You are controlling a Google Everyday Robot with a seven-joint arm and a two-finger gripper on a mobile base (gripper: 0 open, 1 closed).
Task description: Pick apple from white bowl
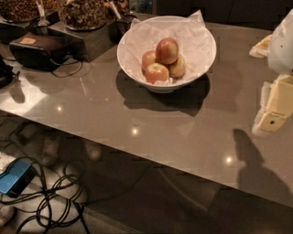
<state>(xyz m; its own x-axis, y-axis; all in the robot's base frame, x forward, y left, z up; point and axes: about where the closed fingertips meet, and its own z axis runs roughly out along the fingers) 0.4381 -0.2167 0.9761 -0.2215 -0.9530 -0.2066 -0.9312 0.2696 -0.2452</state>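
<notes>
The white bowl, lined with crumpled white paper, stands on the grey table at the top centre. It holds four apples. The apple, the largest, red-orange with a pale patch, lies on top of the pile. Two smaller red apples lie to its left and front. A duller yellow-brown apple lies to its right. My gripper, white and pale yellow, hangs at the right edge of the view. It is well to the right of the bowl, above the table, and holds nothing that I can see.
Dark containers of nuts stand on a raised block at the back left, with a black device and its cable in front. The table's front edge runs diagonally from left down to right. Cables and a blue object lie on the floor.
</notes>
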